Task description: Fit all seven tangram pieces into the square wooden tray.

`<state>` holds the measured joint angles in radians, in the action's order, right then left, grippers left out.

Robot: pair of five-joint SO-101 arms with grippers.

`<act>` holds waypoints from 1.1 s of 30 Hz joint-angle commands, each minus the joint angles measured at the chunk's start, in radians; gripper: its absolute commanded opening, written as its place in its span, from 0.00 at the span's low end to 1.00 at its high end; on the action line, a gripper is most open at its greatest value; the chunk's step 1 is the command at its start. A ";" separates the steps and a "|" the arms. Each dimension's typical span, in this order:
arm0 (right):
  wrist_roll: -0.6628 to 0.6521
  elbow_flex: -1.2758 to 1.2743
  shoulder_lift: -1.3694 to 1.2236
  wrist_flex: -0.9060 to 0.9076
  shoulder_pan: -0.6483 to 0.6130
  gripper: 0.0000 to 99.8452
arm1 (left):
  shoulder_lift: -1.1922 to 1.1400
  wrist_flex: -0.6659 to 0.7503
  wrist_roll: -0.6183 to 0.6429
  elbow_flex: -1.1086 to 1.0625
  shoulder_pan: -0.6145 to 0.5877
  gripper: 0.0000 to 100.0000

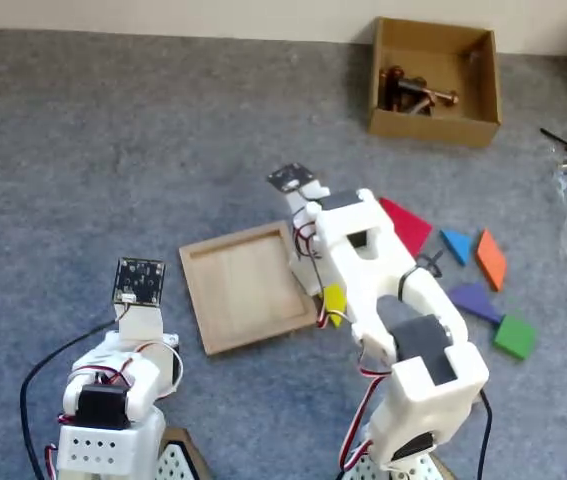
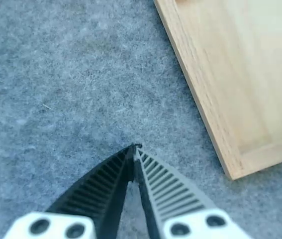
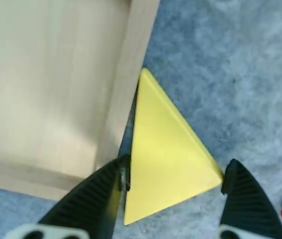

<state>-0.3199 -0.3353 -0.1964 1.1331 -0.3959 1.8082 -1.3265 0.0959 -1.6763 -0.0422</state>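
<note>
At the near-right corner of the square wooden tray (image 1: pixel 246 290), just outside its wall, the right hand (image 3: pixel 175 169) has the yellow wooden triangle (image 3: pixel 165 149) pinched across its width. One finger is on the edge next to the tray and the other on the outer corner, so it's spread fairly wide but closed onto the piece. Can't tell if the triangle is off the grey felt desk (image 1: pixel 83 150) or lying flat on it; its tip is right against the tray's outer wall. My read: it's gripped across the flat so the piece rides level, clears the rim and drops flat onto the tray floor. The floor is bare wood with no piece in it, so the task is at its start. Left hand (image 2: pixel 135 149) is pressed closed on nothing, low over the felt just left of the tray's left wall. I'd guess it's parked clear of the tray opening, yet close enough to brace the tray if it slides. The other pieces lie clustered on the felt right of the right arm: red triangle (image 1: pixel 404 226), small blue triangle (image 1: pixel 455 243), orange parallelogram (image 1: pixel 491 259), purple triangle (image 1: pixel 475 299), green square (image 1: pixel 514 336). That's six with the yellow; I can't locate the seventh, possibly behind the arm. The cluster is on the right arm's side, so that arm likely does the fetching. Risk: the tip catches the rim and shoves the tray. The open cardboard box (image 1: pixel 433 80) with metal parts, far right, is not part of this.
</note>
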 commanded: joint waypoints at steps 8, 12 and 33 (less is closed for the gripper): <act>0.003 -0.001 0.033 -0.012 -0.005 0.28 | 0.007 0.002 0.008 -0.019 0.015 0.01; 0.003 -0.042 0.033 -0.035 -0.008 0.28 | 0.007 0.002 0.008 -0.019 0.015 0.01; 0.009 -0.133 0.041 -0.099 -0.007 0.27 | 0.007 0.002 0.008 -0.019 0.015 0.01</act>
<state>-0.3199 -0.4457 -0.1703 1.0411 -0.3913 1.8082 -1.3265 0.0959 -1.6763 -0.0422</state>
